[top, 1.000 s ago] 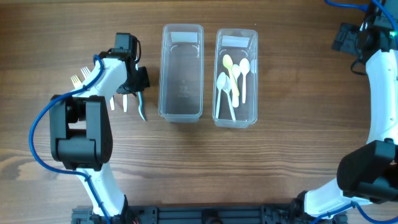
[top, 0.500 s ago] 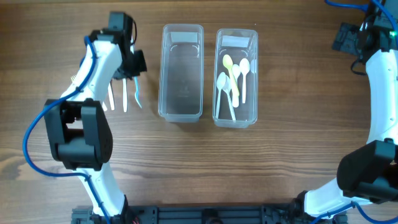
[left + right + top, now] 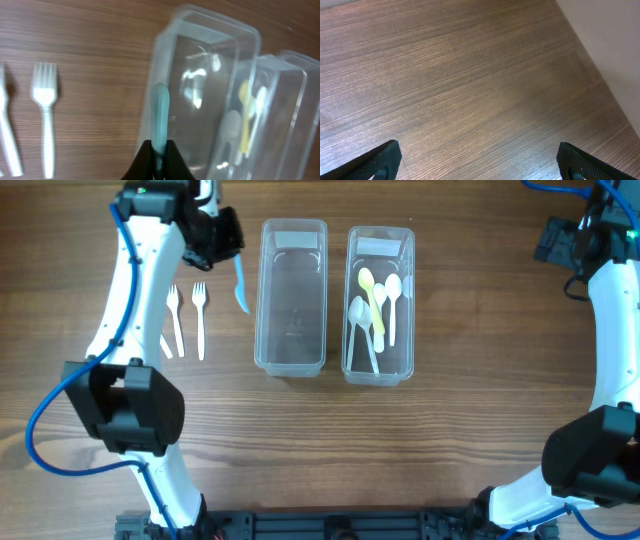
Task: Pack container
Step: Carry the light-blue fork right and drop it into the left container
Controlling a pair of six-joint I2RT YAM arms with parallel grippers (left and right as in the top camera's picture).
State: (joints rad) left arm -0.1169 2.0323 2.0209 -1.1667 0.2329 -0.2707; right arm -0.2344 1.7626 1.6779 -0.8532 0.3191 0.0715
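Observation:
My left gripper [image 3: 222,238] is shut on a light blue plastic utensil [image 3: 241,281], which hangs above the table just left of the empty clear container [image 3: 263,300]. In the left wrist view the utensil's rounded end [image 3: 160,107] sticks out past the gripper [image 3: 159,151], over that container's near wall [image 3: 156,60]. Which kind of utensil it is I cannot tell. The second clear container [image 3: 381,230] holds several white and yellow spoons [image 3: 376,305]. My right gripper [image 3: 556,240] stands wide open at the far right, over bare wood [image 3: 480,161].
White plastic forks [image 3: 200,315] lie side by side on the table left of the containers, one of them seen as a fork [image 3: 45,107] in the left wrist view. The table's edge [image 3: 600,75] runs close to the right gripper.
My left arm has risen and swung toward the back of the table, carrying the blue utensil from beside the white forks to the empty container's left side. The right arm has not moved.

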